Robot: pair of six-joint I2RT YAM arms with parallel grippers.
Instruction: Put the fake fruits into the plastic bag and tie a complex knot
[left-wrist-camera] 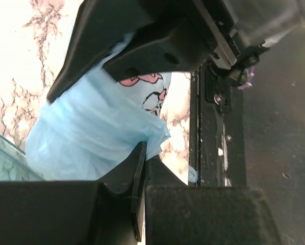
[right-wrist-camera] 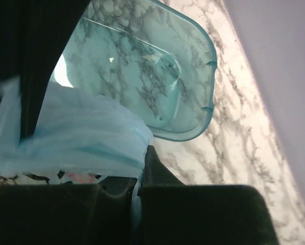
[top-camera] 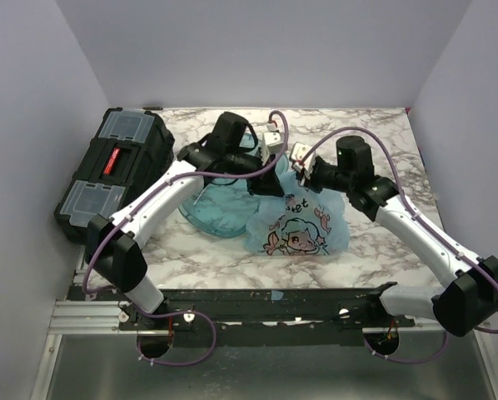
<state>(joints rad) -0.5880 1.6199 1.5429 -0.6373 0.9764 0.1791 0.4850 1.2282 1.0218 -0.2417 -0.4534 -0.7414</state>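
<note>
With the left end effector (top-camera: 271, 148) and right end effector (top-camera: 301, 160) each clamped tight on the plastic bag (top-camera: 303, 227), uneven pulling could tear its film or slip it free.

On my left a black toolbox (top-camera: 112, 175) sits at the edge of the marble table (top-camera: 382, 258), close against the grey wall (top-camera: 32, 100), with 2 clear-lidded compartments and a red latch on top. Just beside it, apart, lies a clear teal tray (top-camera: 203, 218) (marble veining shows through its floor).
</note>
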